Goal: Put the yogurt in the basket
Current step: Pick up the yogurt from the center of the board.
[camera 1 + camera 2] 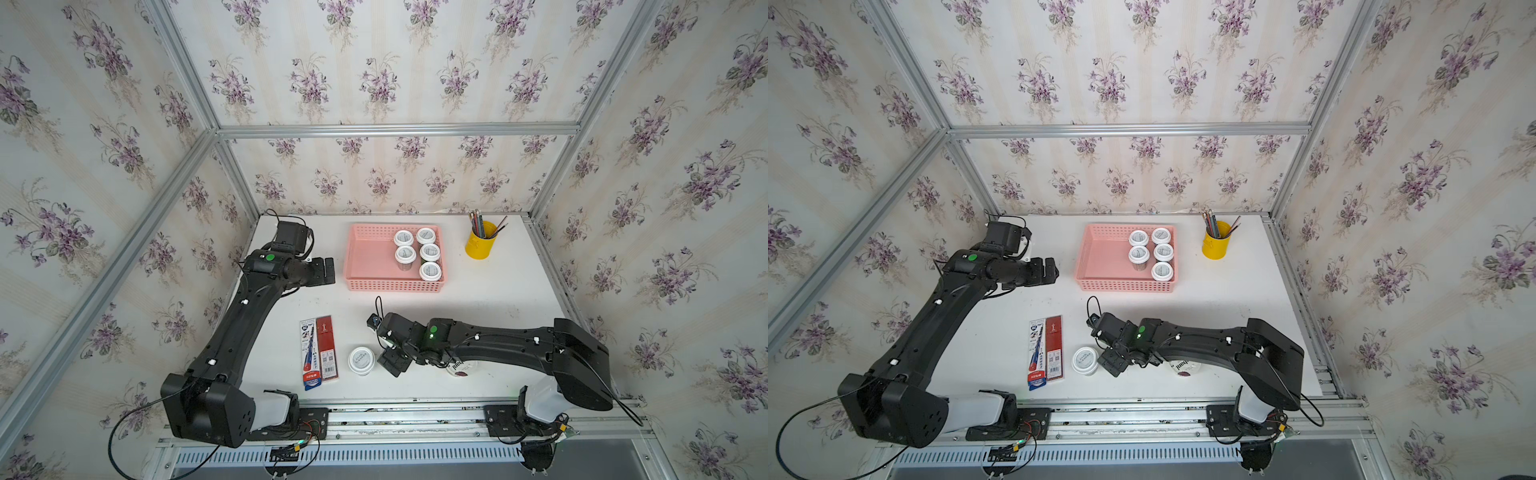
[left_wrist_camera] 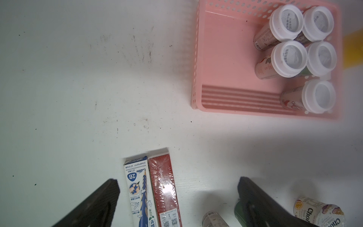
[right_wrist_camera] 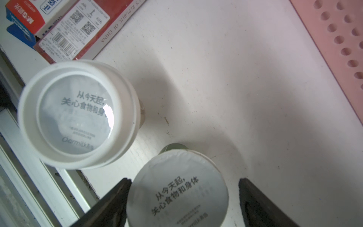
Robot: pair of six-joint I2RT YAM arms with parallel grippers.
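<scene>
Five white-lidded yogurt cups stand in the right half of the pink basket; its left half is bare floor. A capped cup, a foil-topped cup and the Chobani cup sit near the front edge of the table. Right gripper: jaws spread astride the foil-topped cup, with a gap on one side. Left gripper: spread wide, holding nothing, beside the basket.

We see bright, even light on the white table in both top views; the walls look stretched at the picture edges. In the right wrist view a white shine sits on a yogurt lid, soft shadow lies between it and the basket, which looks blurry.
</scene>
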